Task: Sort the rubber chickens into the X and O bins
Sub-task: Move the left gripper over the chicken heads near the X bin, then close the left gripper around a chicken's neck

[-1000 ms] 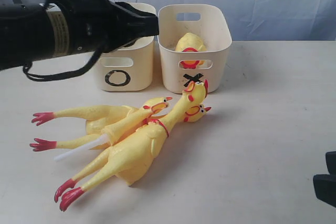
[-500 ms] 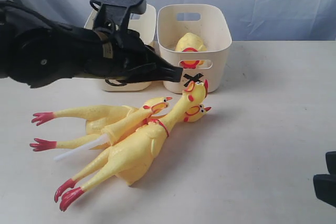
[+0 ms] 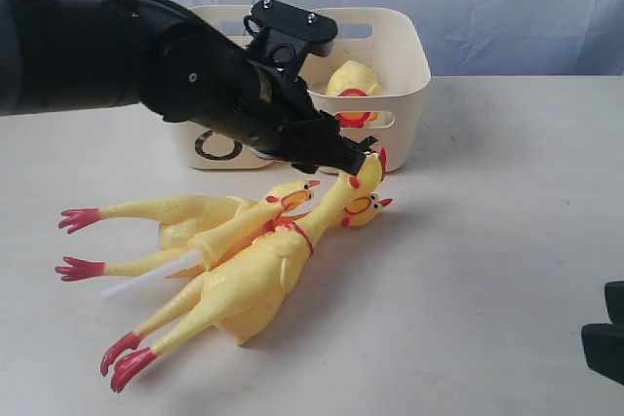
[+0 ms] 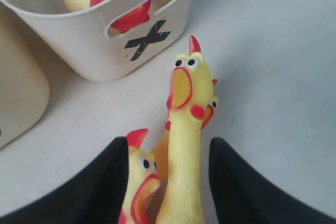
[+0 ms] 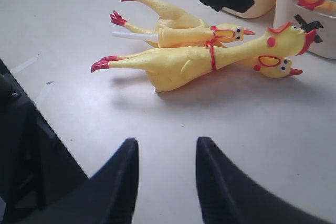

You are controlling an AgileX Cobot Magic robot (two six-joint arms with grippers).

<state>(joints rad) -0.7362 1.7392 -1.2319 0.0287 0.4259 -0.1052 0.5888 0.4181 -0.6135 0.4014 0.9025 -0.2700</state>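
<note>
Exterior view hides the X mark behind my left pincer (image 3: 353, 155). The left wrist cam shows more: fingers spread apart, long chicken (image 4: 185, 129) neck running between them, X bin (image 4: 73, 43) just past its head.

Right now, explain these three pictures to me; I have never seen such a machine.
This is a robot with two black arms, each ending in a two-fingered gripper. One picture comes from a camera off the arms, the other two from cameras on the wrists. On the table lie, heaped, the top chicken, the lower chicken and a head-and-neck on a white stick. Behind stand the O bin and the X bin, which holds a round headless body. The left gripper is open, its fingers either side of the top chicken's neck; nothing is held. The right gripper is open too, away from the heap.
</note>
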